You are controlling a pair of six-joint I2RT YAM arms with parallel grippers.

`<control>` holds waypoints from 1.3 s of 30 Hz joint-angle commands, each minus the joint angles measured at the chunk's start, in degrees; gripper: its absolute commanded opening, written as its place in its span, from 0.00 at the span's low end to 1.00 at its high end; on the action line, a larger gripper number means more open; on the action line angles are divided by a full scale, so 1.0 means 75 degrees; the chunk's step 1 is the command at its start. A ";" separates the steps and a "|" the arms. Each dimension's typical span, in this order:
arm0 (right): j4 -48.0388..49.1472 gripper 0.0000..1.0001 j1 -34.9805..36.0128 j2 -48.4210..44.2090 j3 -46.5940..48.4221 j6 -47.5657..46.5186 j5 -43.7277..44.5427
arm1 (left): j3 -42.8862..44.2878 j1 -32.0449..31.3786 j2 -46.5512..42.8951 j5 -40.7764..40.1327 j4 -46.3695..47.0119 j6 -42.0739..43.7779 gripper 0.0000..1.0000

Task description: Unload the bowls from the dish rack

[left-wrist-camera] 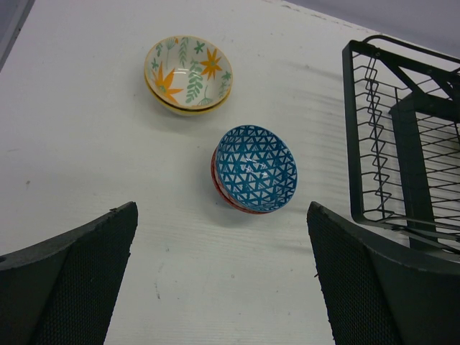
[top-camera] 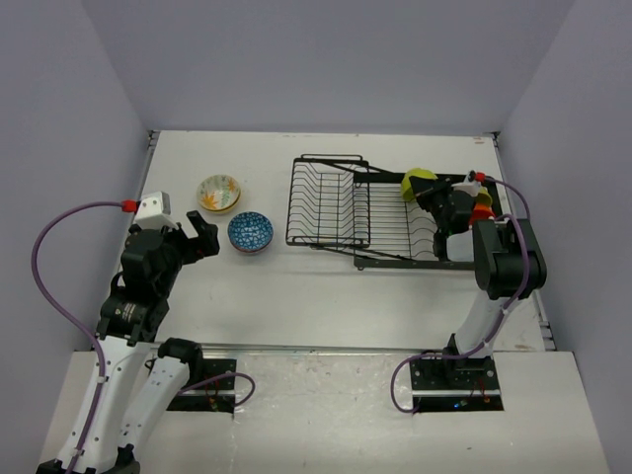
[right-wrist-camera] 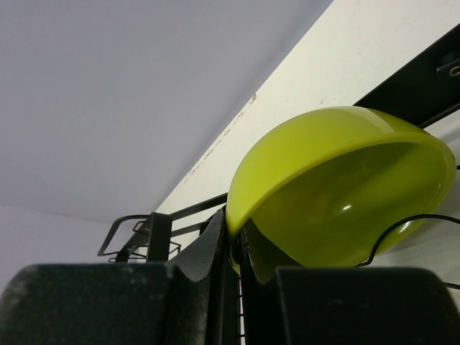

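As the right tool pinches it, the bowl gleams — plain lime green.

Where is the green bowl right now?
In the top view the lime green bowl is at the right end of the dish rack, on the table's right side, its rim pinched in the right claw.

No writing, brand or number is legible anywhere — not in any of the three views. The floral bowl and blue-patterned bowl carry decoration only.
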 commanded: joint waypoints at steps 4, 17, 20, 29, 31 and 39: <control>0.4110 0.00 -0.0045 0.0062 0.0425 -0.0419 0.0918 | -0.0037 0.0079 0.0007 0.0039 0.0337 0.0246 1.00; 0.4134 0.00 -0.0045 -0.0136 0.0858 -0.0067 0.0942 | -0.0025 0.0079 -0.0438 -0.0231 0.0313 0.0199 1.00; 0.4145 0.00 -0.0045 -0.0219 0.0964 -0.0114 0.0837 | -0.0025 0.0067 -0.0438 -0.0231 0.0313 0.0199 1.00; 0.4145 0.00 -0.0045 -0.0429 0.1246 -0.0490 -0.0054 | -0.0037 0.0079 -0.0450 -0.0242 0.0301 0.0188 1.00; 0.4145 0.00 -0.0045 -0.0500 0.1164 -0.0361 0.0133 | -0.0037 0.0079 -0.0450 -0.0231 0.0325 0.0188 1.00; 0.4134 0.00 -0.0057 -0.0571 0.0871 0.1595 0.0954 | -0.0037 0.0067 -0.0450 -0.0219 0.0313 0.0188 1.00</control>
